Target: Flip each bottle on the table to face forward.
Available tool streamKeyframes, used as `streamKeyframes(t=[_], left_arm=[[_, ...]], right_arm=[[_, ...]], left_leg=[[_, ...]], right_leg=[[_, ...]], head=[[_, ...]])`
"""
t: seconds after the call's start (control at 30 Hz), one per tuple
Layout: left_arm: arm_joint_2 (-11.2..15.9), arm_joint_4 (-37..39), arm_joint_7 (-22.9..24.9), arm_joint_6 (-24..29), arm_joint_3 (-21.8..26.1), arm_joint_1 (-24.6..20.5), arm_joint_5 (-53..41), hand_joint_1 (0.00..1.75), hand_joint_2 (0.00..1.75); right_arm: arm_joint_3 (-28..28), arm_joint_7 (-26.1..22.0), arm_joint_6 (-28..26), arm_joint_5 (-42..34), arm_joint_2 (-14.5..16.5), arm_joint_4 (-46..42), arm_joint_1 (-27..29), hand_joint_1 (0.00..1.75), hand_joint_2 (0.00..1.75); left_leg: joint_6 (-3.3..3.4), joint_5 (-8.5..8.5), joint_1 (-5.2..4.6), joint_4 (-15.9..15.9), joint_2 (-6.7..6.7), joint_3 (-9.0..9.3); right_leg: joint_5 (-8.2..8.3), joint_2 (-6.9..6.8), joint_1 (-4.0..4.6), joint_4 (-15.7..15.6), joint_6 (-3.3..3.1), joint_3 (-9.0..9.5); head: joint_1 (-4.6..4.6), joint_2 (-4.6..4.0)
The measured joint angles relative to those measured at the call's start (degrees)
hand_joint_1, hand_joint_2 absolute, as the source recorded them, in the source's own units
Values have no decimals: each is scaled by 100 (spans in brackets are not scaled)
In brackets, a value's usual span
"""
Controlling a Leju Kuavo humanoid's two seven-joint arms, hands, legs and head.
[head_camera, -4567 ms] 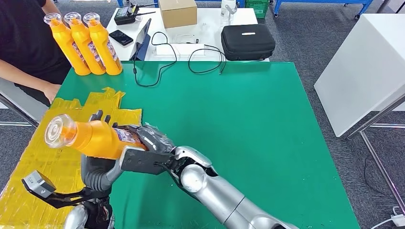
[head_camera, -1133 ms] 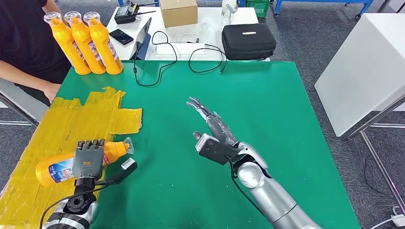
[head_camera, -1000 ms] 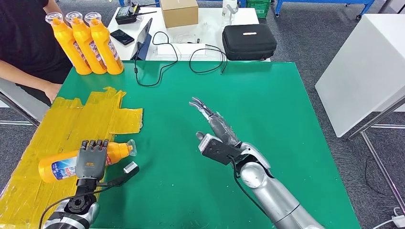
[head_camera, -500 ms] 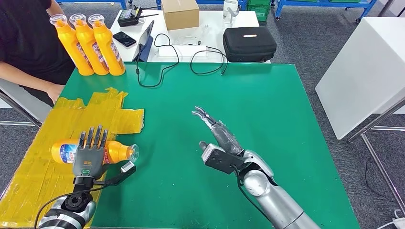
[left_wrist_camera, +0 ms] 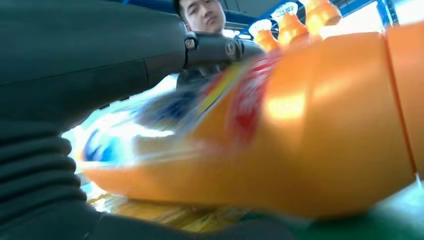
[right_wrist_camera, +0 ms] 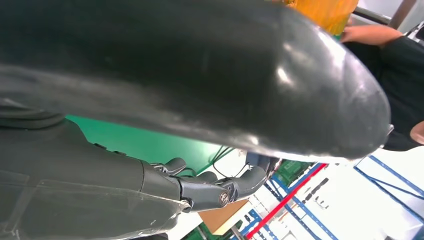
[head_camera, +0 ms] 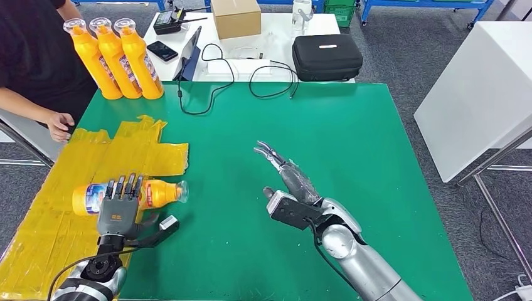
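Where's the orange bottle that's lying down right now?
In the head view the lying orange bottle is on the yellow taped patch at the green table's left side, under the left hand's fingers.

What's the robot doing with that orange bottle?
The robot's left hand rests over an orange bottle lying on its side on the yellow sheet, cap pointing toward the middle of the green table. Its right hand hovers open above the table, holding nothing. Three more orange bottles stand upright together at the far left corner. A person's hand rests at the table's left edge.
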Motion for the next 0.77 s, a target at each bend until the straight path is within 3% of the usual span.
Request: streamKeyframes(t=[0.13,0.2,0.27,0.37,0.4,0.47,0.57,0.67,0.77], left_arm=[[-26,-558,-121,1,157,210,2,0,0],[-148,-1011,-721,1,467,312,100,0,0],[-459,-1534,-2016,2,1055,353,423,0,0],[-1194,-2209,-4539,3,2442,227,1281,0,0],[-1426,-2394,-5010,2,2845,165,1519,0,0],[-1784,-2676,-5197,0,3360,18,1730,0,0],[-2164,-2868,-5007,-8,3773,-249,1732,0,0],[-2384,-2893,-4969,-20,4004,-471,2158,0,0],[-2453,-2828,-4925,-252,3956,-574,3589,0,0]], right_arm=[[-15,-4,-2,-3,-27,0,41,0,0],[-19,-8,-2,7,-32,0,63,0,0],[-19,-15,-3,43,-30,1,73,0,0],[-13,-20,-3,151,39,19,67,0,0],[-10,-14,-1,194,96,39,54,0,0],[2,2,4,264,239,104,2,0,0],[47,16,11,311,442,232,-133,0,0],[87,20,2,337,595,327,-238,0,0],[88,-89,-164,491,741,335,-221,0,0]], left_leg=[[0,0,0,1,3,-14],[0,0,-1,2,3,-22],[3,2,-1,4,1,-30],[5,3,-2,4,9,-38],[5,3,-2,4,16,-39],[4,2,-2,5,22,-42],[2,6,2,4,8,-45],[-1,9,6,4,10,-46],[-1,9,5,4,15,-44]], right_leg=[[0,1,0,0,0,-13],[1,1,-1,0,1,-20],[2,0,-1,0,2,-27],[8,5,-2,0,7,-33],[11,10,-2,0,10,-37],[15,16,-2,-1,15,-46],[15,6,0,0,16,-46],[15,5,3,2,16,-45],[16,7,4,2,16,-46]], head=[[0,0],[-1,0],[0,0],[3,0],[2,0],[-1,0],[0,0],[0,0],[1,0]])
